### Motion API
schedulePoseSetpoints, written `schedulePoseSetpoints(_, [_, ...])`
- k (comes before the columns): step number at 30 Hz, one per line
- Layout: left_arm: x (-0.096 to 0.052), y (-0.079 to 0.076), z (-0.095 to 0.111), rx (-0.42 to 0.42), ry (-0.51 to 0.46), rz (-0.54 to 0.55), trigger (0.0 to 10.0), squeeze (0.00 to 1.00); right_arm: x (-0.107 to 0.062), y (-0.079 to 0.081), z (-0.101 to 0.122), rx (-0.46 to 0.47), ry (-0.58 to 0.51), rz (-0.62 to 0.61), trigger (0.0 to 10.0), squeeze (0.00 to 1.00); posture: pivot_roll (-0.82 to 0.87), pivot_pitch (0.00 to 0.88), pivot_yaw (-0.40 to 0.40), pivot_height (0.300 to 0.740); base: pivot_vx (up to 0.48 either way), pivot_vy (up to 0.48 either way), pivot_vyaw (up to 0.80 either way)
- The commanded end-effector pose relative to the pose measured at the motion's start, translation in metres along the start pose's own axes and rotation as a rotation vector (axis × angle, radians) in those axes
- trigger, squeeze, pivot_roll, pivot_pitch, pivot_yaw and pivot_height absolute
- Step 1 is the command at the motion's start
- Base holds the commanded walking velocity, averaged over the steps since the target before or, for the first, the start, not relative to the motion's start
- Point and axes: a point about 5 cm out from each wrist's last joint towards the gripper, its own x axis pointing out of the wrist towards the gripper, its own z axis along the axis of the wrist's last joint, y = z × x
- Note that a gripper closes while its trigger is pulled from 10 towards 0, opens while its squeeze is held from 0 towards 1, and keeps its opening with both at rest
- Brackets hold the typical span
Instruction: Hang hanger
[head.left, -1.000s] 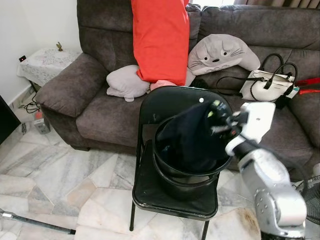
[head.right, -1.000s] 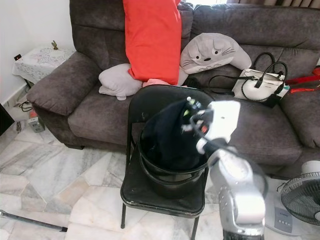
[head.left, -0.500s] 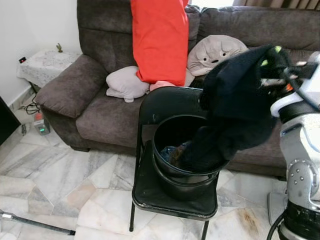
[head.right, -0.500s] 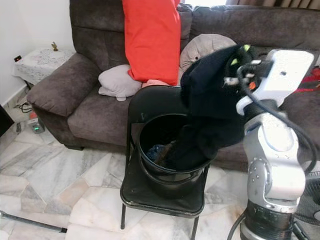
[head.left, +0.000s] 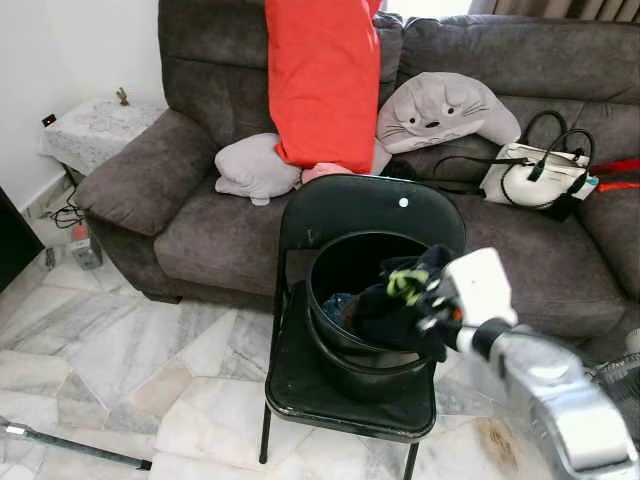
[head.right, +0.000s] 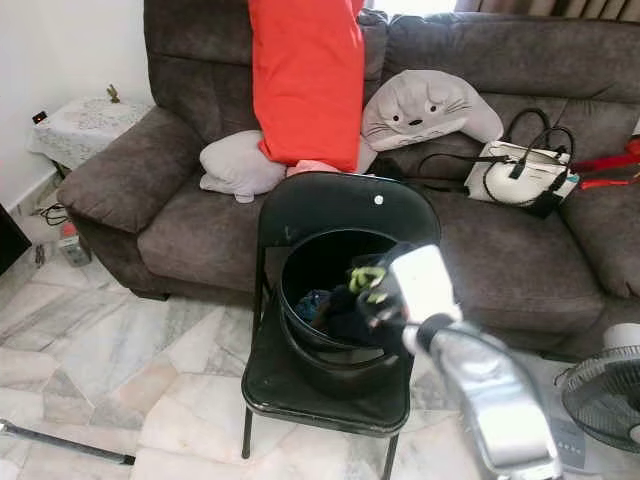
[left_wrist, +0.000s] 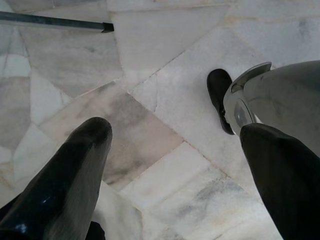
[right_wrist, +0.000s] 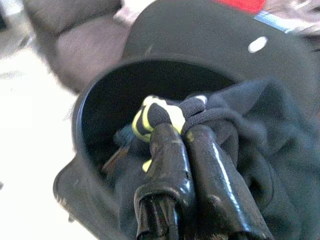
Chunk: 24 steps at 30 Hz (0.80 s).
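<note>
Although a hanger cannot be made out anywhere, the right gripper (right_wrist: 172, 127) is clamped on a dark garment with yellow-green trim (head.left: 400, 300) at the rim of a black bucket (head.left: 340, 345), lower centre of the head view. More clothing lies inside the bucket, half hidden. It stands on a black folding chair (head.left: 350, 205) before a grey sofa (head.left: 190, 220) holding a red cushion (head.left: 320, 80), a cat-face pillow (head.left: 445, 105) and a white handbag (head.left: 535, 175). Over the marble floor (left_wrist: 165, 45), the left gripper (left_wrist: 180, 150) hangs with fingers spread.

Silver right arm (head.left: 555, 395), white boxy wrist housing (head.left: 478, 288), glossy black fingers (right_wrist: 172, 165), black foot (left_wrist: 220, 97)
</note>
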Motion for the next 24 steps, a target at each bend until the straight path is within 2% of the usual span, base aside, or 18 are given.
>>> schedulePoseSetpoints(1, [0.001, -0.008, -0.002, 0.006, 0.026, -0.015, 10.0, 0.00, -0.004, 0.007, 0.018, -0.036, -0.078, 0.083, 0.0, 0.00, -0.09, 0.094, 0.001, 0.740, 0.000, 0.000, 0.00])
schedulePoseSetpoints(4, [0.004, -0.018, 0.005, 0.008, 0.021, -0.029, 10.0, 0.00, -0.011, 0.020, 0.039, -0.014, -0.189, 0.208, 0.0, 0.00, -0.09, 0.095, 0.002, 0.740, 0.000, 0.000, 0.00])
schedulePoseSetpoints(6, [0.005, -0.023, 0.009, 0.010, 0.019, -0.036, 10.0, 0.00, -0.014, 0.025, 0.043, -0.014, -0.203, 0.264, 0.0, 0.00, -0.10, 0.095, 0.002, 0.740, 0.000, 0.000, 0.00])
schedulePoseSetpoints(8, [0.007, -0.030, 0.015, 0.010, 0.013, -0.043, 10.0, 0.00, -0.015, 0.033, 0.034, -0.075, -0.173, 0.327, 0.0, 0.00, -0.10, 0.095, 0.002, 0.740, 0.000, 0.000, 0.00])
schedulePoseSetpoints(10, [0.008, -0.033, 0.018, 0.010, 0.011, -0.048, 10.0, 0.00, -0.012, 0.032, 0.025, -0.102, -0.127, 0.315, 0.0, 0.00, -0.09, 0.094, 0.001, 0.740, 0.000, 0.000, 0.00])
schedulePoseSetpoints(12, [0.006, -0.030, 0.014, 0.008, 0.016, -0.049, 10.0, 0.00, -0.007, 0.029, 0.015, -0.123, -0.078, 0.287, 0.0, 0.00, -0.09, 0.094, 0.001, 0.740, 0.000, 0.000, 0.00])
schedulePoseSetpoints(22, [0.006, -0.028, 0.011, 0.010, 0.027, -0.047, 10.0, 0.00, 0.000, 0.019, 0.006, -0.091, -0.053, 0.230, 0.0, 0.00, -0.09, 0.097, 0.002, 0.740, 0.000, 0.000, 0.00])
schedulePoseSetpoints(24, [0.006, -0.023, 0.013, 0.011, 0.028, -0.042, 10.0, 0.00, 0.001, 0.022, 0.013, -0.072, -0.109, 0.258, 0.0, 0.00, -0.09, 0.097, 0.004, 0.740, 0.000, 0.000, 0.00])
